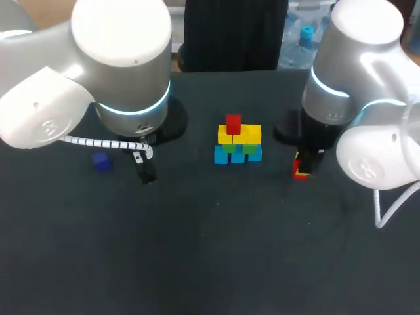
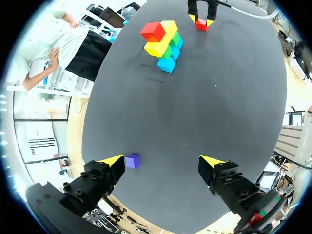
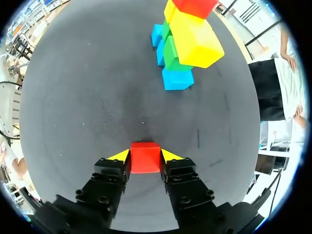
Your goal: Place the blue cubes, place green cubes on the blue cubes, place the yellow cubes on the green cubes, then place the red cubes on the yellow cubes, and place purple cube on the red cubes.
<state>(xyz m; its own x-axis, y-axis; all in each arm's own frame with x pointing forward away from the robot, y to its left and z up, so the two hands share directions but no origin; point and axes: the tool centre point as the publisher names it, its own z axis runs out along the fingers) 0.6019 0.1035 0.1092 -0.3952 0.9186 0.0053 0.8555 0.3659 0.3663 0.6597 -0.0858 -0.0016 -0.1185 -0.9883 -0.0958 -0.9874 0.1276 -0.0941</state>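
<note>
A stepped stack stands mid-table: blue cubes (image 1: pixel 237 156) at the bottom, green cubes (image 1: pixel 240 148) on them, yellow cubes (image 1: pixel 240 135) above, and one red cube (image 1: pixel 233 123) on top. Right of the stack, my right gripper (image 3: pixel 145 155) is down at the table, shut on a second red cube (image 3: pixel 145 159), its yellow tips pressing on both sides. The purple cube (image 2: pixel 132 160) lies on the table to the left, well below my left gripper (image 2: pixel 163 161), which is open and holds nothing.
The dark table (image 1: pixel 210 249) is bare in front of the stack and the arms. Both arms reach in from the sides, left and right of the stack.
</note>
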